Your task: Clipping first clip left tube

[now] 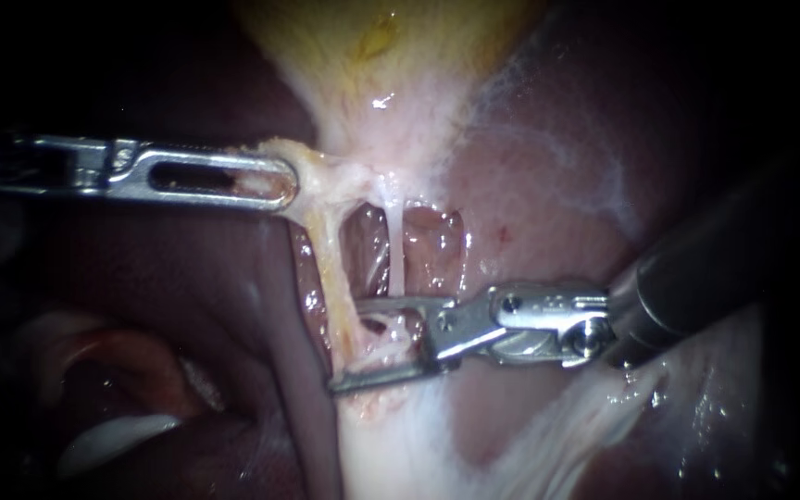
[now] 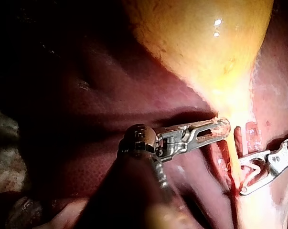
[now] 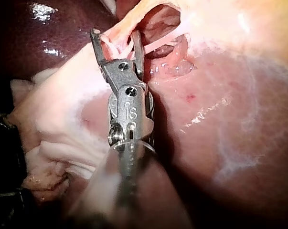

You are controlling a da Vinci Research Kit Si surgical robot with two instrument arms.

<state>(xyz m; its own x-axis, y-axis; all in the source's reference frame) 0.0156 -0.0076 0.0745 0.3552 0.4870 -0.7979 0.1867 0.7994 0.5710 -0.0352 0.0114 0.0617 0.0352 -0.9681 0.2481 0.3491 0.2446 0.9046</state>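
My left instrument (image 1: 287, 183) and right instrument (image 1: 349, 343) are shiny bare metal. The liver (image 1: 196, 268) and gallbladder (image 1: 391, 37) glisten, wet and smooth.

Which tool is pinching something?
The left instrument: it is clamped on tissue by the gallbladder. The right instrument gapes open around the left tube.

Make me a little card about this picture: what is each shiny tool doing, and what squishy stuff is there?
Left instrument: jaws shut on pale tissue just under the gallbladder
Right instrument: jaws open, one on each side of the left tube
Right tube: thin, beside the left tube
Clip on a tube: none seen
Liver: dark red, lying around it all
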